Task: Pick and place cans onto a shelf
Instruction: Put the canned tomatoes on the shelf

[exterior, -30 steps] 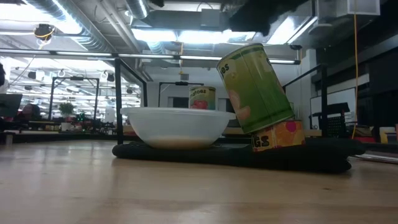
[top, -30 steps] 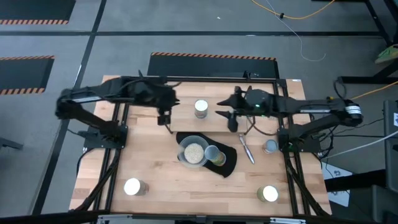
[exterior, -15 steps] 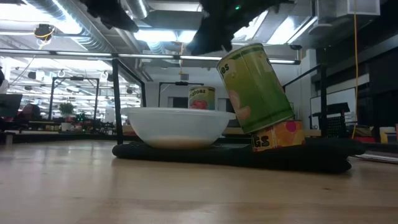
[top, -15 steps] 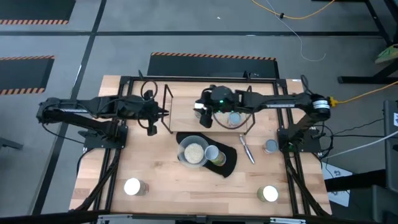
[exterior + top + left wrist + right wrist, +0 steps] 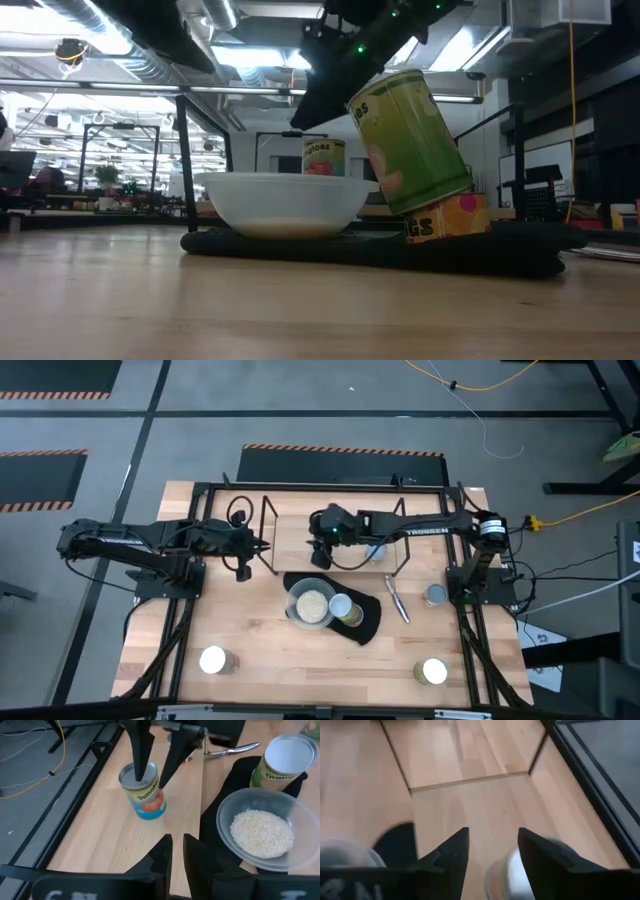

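The right gripper's fingers, part open, are near the tomato can inside the shelf on the desk. Off-centre closing may tip it. The left gripper, fingers nearly together, waits nearby.

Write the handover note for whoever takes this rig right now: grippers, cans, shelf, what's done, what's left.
Right gripper: part open, near the tomato can, not closed on it.
Left gripper: holds nothing, waiting by the shelf's left end.
Cans: the tomato can stands upright between the shelf's rods, on the shelf board. A green can leans on a lower can on the black mat. Loose cans sit front-left, front-right and at the right edge.
Done: two cans on the shelf board, the tomato can and another.
Left: probably grip and place the rest.
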Controlling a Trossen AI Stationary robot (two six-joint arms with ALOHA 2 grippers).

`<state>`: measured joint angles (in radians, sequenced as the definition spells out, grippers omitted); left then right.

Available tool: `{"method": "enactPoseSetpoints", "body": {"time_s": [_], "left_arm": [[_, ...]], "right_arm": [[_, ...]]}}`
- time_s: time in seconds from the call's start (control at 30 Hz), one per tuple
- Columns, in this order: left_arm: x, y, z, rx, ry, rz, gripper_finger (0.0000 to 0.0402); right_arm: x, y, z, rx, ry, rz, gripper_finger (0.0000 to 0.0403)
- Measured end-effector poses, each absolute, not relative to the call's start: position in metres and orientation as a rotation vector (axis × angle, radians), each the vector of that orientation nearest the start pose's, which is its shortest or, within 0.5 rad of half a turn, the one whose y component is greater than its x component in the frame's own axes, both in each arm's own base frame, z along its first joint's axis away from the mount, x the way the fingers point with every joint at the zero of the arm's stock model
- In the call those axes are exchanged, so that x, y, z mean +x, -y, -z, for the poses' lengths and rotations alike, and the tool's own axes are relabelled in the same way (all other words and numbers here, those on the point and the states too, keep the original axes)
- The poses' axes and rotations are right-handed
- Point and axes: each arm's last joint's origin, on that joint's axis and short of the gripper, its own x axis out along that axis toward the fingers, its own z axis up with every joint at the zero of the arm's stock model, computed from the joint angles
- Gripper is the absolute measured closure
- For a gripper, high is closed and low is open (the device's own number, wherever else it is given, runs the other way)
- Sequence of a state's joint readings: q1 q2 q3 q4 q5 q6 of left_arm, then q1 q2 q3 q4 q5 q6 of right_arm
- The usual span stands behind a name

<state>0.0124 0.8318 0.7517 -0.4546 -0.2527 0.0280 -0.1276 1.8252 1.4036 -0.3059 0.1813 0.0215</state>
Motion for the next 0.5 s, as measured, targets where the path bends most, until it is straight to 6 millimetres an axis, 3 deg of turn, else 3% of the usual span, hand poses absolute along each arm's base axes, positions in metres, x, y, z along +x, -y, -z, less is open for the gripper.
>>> {"method": "enactPoseSetpoints", "body": {"time_s": [0.5], "left_arm": [[0.174, -0.009, -0.29, 0.091, -0.53, -0.251, 0.036]], "right_arm": [[0.406, 0.058, -0.232, -0.013, -0.799, 0.332, 0.0236]]}}
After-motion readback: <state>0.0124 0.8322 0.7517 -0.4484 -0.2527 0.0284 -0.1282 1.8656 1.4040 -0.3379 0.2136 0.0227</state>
